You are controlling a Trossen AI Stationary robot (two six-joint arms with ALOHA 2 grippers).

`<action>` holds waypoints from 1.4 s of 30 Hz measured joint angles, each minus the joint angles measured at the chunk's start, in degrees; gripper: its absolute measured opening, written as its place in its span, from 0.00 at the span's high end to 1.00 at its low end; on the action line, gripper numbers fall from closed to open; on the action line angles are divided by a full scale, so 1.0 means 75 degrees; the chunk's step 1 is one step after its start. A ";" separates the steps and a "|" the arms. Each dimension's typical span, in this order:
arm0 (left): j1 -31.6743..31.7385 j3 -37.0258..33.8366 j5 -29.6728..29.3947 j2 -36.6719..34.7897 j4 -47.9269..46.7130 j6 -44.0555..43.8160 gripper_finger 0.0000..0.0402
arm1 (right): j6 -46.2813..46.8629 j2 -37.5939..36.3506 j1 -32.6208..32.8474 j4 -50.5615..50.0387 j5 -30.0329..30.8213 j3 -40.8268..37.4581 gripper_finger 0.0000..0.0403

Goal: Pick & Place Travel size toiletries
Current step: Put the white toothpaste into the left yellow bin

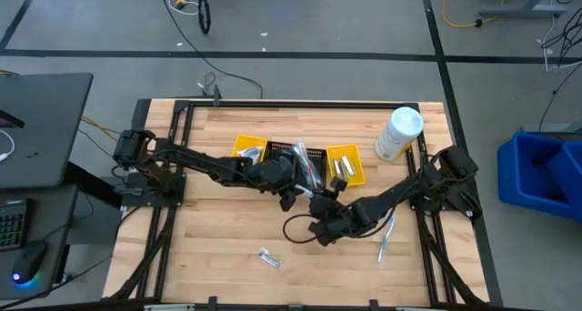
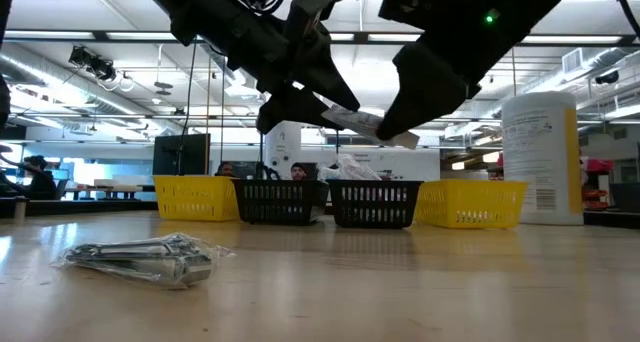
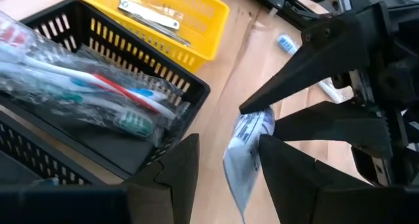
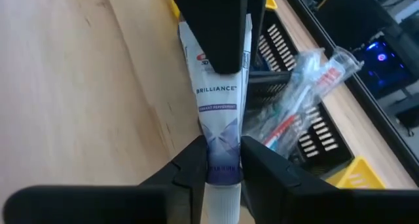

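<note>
I see the white toothpaste tube (image 4: pixel 218 112) pinched by the right (image 4: pixel 219 160) gripper, the left (image 3: pixel 226 162) still open around its end, above four baskets: two yellow (image 1: pixel 346 163), two black (image 1: pixel 307 160). Tall white bottle (image 1: pixel 398 134) stands aside.

The high view looks straight down on the whole pale wooden worktop (image 1: pixel 227 220), from well above it. The low view sits at worktop level, facing across to the row of yellow and black slotted plastic baskets (image 2: pixel 375 204) and the room behind. Each wrist view looks closely past its own arm's dark fingers. Both wrist views share the black basket of wrapped toothbrushes (image 3: pixel 98 99) and, probably, one white toothpaste tube (image 4: pixel 219 112).
</note>
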 joint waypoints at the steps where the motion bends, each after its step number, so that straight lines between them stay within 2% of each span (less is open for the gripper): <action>1: 0.0000 0.0000 0.0000 0.0000 0.0000 0.0002 0.58 | -0.0053 0.0000 -0.0011 0.0045 0.0000 0.0000 0.76; 8: 0.0000 0.0000 0.0005 0.0000 -0.0003 0.0021 0.61 | -0.0090 -0.0003 -0.0118 0.0100 0.0002 0.0006 0.77; 23: 0.0000 0.0000 0.0005 0.0000 0.0009 0.0436 0.84 | -0.0092 -0.0003 -0.0118 0.0024 -0.0032 0.0006 0.74; 29: -0.0022 0.0000 0.0058 0.0000 0.0012 0.1164 0.85 | -0.0092 -0.0003 -0.0118 0.0029 -0.0050 0.0006 0.73; 37: -0.0044 0.0000 0.0032 0.0000 0.0003 0.1202 0.86 | -0.0092 -0.0003 -0.0118 0.0033 -0.0079 0.0006 0.73; 42: 0.0014 0.0000 0.0004 0.0000 -0.0071 0.0973 0.88 | -0.0092 -0.0017 -0.0188 0.0044 -0.0369 0.0006 0.65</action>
